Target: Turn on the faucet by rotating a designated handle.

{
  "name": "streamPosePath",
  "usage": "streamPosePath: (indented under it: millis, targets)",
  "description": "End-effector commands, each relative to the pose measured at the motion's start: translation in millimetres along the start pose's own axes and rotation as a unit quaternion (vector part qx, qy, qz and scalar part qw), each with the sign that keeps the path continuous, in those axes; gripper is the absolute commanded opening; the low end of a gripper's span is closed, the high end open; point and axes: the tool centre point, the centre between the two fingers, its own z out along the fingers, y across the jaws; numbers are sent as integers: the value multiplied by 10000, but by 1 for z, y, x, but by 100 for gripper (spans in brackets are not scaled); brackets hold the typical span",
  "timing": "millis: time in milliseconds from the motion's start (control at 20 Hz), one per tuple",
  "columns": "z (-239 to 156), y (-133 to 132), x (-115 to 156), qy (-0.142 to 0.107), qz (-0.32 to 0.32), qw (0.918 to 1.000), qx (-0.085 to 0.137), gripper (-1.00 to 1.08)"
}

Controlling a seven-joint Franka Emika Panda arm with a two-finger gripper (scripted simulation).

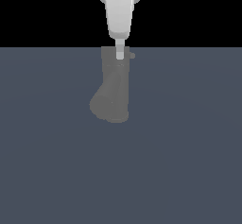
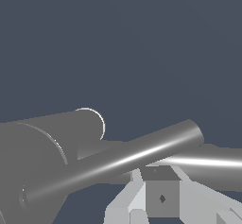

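From the exterior view I see the faucet (image 1: 113,93) standing on the slate-blue worktop (image 1: 189,161), a little toward the exterior view's left of centre and in the upper half of the picture. Its long axis runs roughly up and down in that view, leaning slightly: the wider rounded end sits low and toward the exterior view's left, and the narrower squared end is at the top, near the far edge of the worktop. A small stub shows at the top corner on the exterior view's right; I cannot tell what it is.

My gripper (image 1: 120,54) comes down from above, its white body upright, and its tip overlaps the top end of the faucet. Only one pale finger shows there, so from this view I cannot tell how far apart the fingers (image 1: 120,53) are.

In the wrist view the handle (image 2: 118,164) is a thin straight rod crossing the frame on a slant, with a bright streak along it, one end at the faucet's thick body (image 2: 42,161) and the other free. Another grey rod lies behind it. The fingers' pale blocks (image 2: 137,199) sit close beneath the rod; I cannot tell whether they touch or pinch it.
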Motion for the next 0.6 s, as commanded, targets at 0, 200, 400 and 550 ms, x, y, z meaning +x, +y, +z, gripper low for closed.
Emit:
streamPosePath:
  millis: [0,200,400,550]
  targets:
    - [0,-7,18,6,118,9999,18,-100]
    - [0,-15,29,7,145,9999,18,-100]
    - [0,-23,39,7,173,9998,19,-100]
    - [0,-28,47,8,193,9998,19,-100]
